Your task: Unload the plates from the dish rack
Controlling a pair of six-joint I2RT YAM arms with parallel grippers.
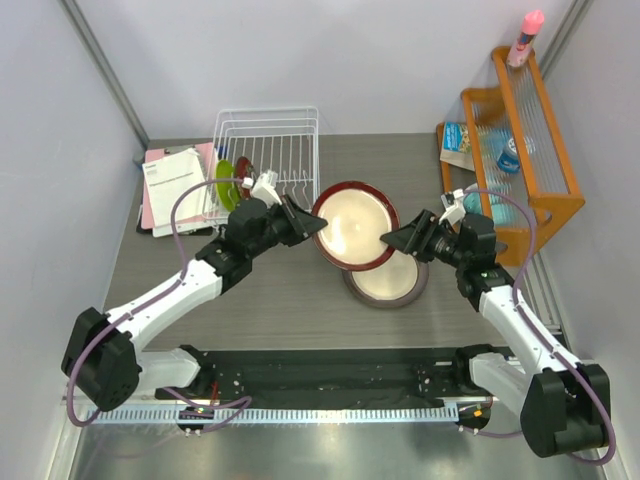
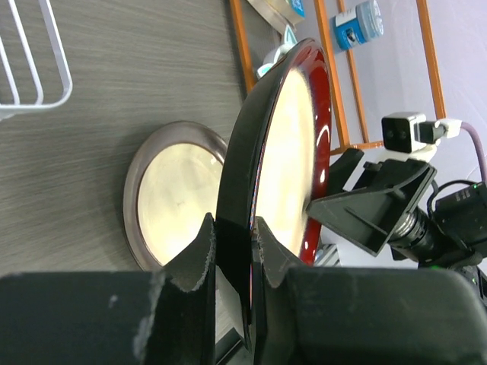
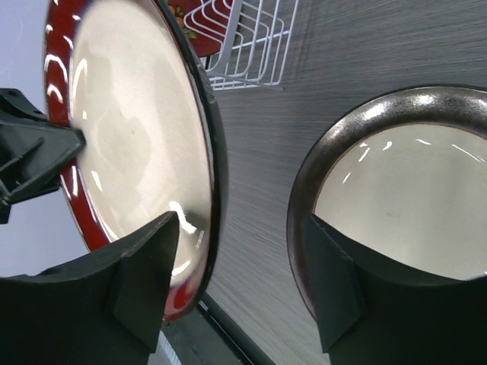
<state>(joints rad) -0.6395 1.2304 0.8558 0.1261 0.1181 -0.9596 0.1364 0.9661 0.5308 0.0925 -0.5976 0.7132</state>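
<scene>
1. My left gripper (image 2: 232, 226) pinches one rim of the dark-red-rimmed plate (image 2: 293, 152) and holds it roughly flat above the table (image 2: 114, 84).
2. My right gripper (image 3: 237, 228) is spread, with the plate's opposite rim between its fingers.
3. The grey-rimmed plate (image 3: 396, 182) lies flat beneath my right gripper.
4. The dish rack (image 1: 268, 135) stands just beyond my left gripper and holds the lime green plate (image 1: 225, 185).

The dark-red-rimmed plate (image 1: 354, 225) half hides the grey-rimmed plate (image 1: 390, 286).
</scene>
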